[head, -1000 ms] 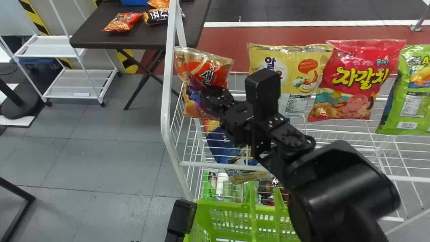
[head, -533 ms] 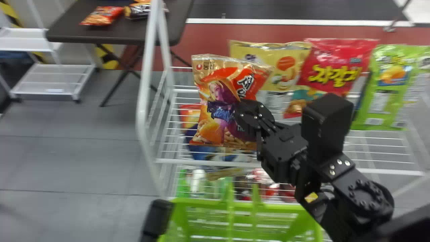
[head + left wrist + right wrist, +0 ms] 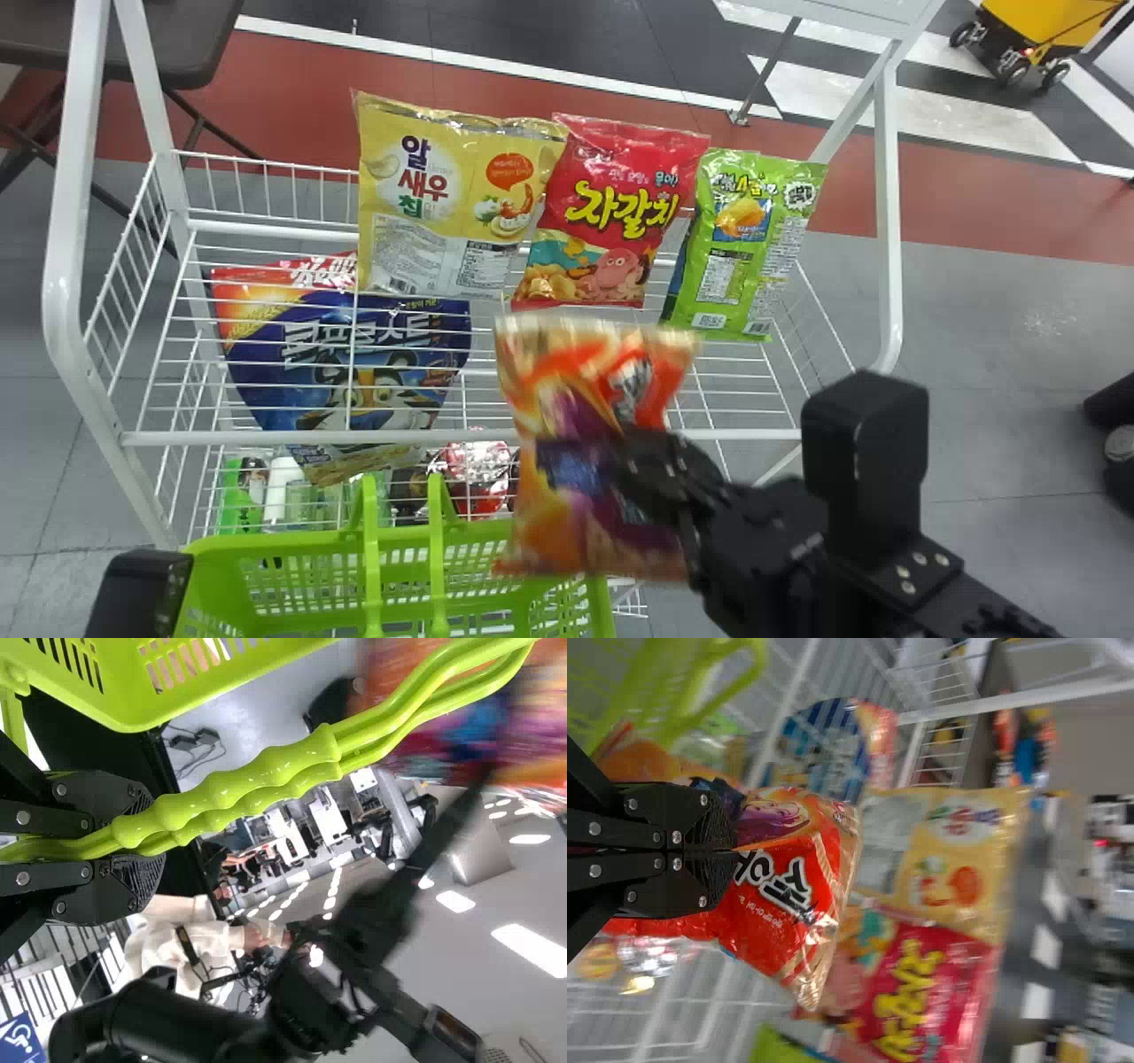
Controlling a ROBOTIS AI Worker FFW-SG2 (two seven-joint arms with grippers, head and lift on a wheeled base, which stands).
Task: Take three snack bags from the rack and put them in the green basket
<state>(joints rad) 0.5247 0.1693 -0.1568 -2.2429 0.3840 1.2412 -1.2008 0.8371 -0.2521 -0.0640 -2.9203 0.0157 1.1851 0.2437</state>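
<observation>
The two handles [image 3: 239,784] are gripped by the left hand [image 3: 142,846], so the green basket [image 3: 283,538] is held near the rack [image 3: 292,438]. A yellow bag [image 3: 452,213] is left up on the rack. The orange bag [image 3: 589,478] has been brought from the rack's left end to the basket's right side. It is pinched tight by the right hand [image 3: 731,850]. So it has been picked, but must still be let go inside. Farther right, red [image 3: 611,213] and green bags [image 3: 744,248] can be picked next.
</observation>
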